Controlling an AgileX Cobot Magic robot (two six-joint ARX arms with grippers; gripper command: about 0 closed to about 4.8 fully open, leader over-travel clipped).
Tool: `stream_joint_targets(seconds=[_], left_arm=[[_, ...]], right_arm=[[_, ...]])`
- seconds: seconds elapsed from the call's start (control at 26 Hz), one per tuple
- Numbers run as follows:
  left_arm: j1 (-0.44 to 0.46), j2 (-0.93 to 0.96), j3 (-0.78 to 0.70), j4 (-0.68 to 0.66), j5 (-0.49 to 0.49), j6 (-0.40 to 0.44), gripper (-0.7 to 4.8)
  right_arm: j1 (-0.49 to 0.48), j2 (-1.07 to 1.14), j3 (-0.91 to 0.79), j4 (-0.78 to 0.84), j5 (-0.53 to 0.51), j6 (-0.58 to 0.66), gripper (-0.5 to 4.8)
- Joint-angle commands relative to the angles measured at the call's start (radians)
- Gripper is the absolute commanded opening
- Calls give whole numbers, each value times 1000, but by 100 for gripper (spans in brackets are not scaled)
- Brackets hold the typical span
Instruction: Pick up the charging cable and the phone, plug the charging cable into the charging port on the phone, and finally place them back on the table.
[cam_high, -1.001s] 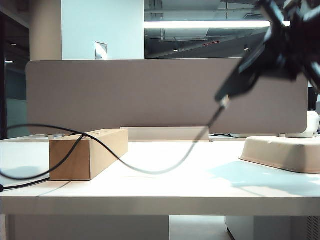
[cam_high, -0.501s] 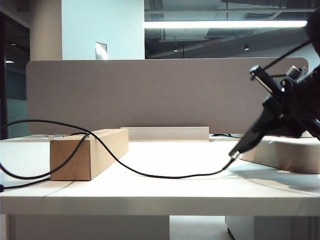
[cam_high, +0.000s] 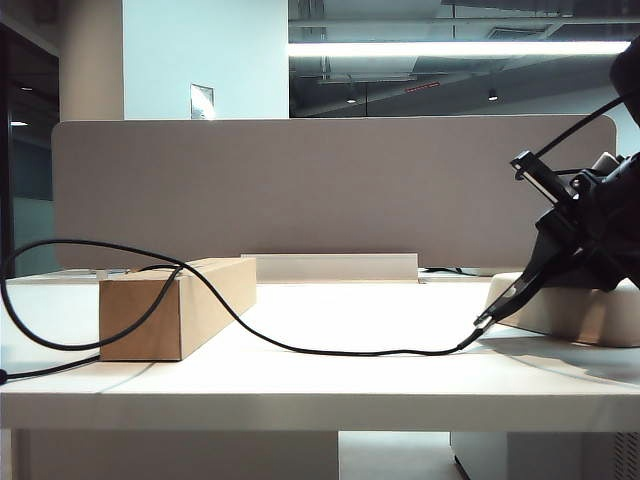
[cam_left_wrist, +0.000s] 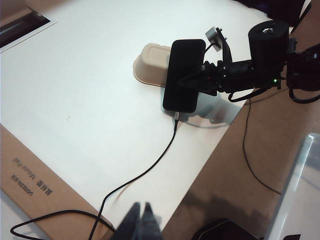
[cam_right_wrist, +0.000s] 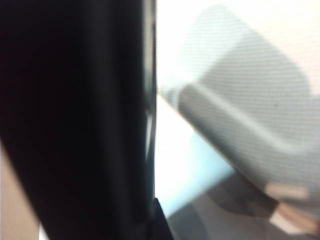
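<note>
My right gripper (cam_high: 572, 252) is shut on the black phone (cam_high: 516, 288), which hangs tilted with its low end just above the table (cam_high: 330, 385) beside the tray. From the left wrist view the phone (cam_left_wrist: 183, 75) is seen face on, the right gripper (cam_left_wrist: 201, 80) clamped across its side. The charging cable (cam_high: 300, 348) is plugged into the charging port (cam_left_wrist: 176, 113) on the phone's short bottom edge. Its black cord (cam_left_wrist: 150, 167) trails over the table and across the box. My left gripper (cam_left_wrist: 142, 220) is shut and empty, high above the box edge. In the right wrist view the phone (cam_right_wrist: 75, 120) blocks most of the left half of the picture.
A brown cardboard box (cam_high: 178, 305) stands on the left of the table, the cord draped over it. A beige pulp tray (cam_high: 580, 310) sits at the right, just behind the phone. A grey divider panel (cam_high: 300, 190) closes the back.
The right gripper has come down from high at the right to just above the table, bringing the phone and plugged cable. The cord's slack has settled onto the table.
</note>
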Motion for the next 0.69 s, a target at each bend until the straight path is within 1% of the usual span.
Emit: stream_joint_targets(seconds=[0.04, 0.08, 0.35, 0.39, 0.42, 0.5, 0.58, 0.69], left_arm=[[-1, -3, 0, 6, 4, 1, -6], [-1, -3, 0, 6, 4, 1, -6], [-1, -3, 0, 6, 5, 1, -6], [-1, -4, 0, 6, 5, 1, -6], [-1, -4, 0, 5, 5, 1, -6], [-1, -4, 0, 6, 5, 1, -6], [-1, -4, 0, 6, 5, 1, -6], [-1, -4, 0, 6, 5, 1, -6]], right_arm=[[-3, -7, 7, -23, 22, 0, 99], [-3, -7, 7, -36, 29, 0, 120], [-3, -8, 7, -56, 24, 11, 124], [-3, -8, 7, -60, 23, 11, 147], [-3, -8, 7, -77, 24, 11, 211], [-3, -8, 7, -107, 27, 11, 289], [-3, -9, 7, -140, 27, 14, 336], [-3, -13, 7, -186, 28, 18, 348]])
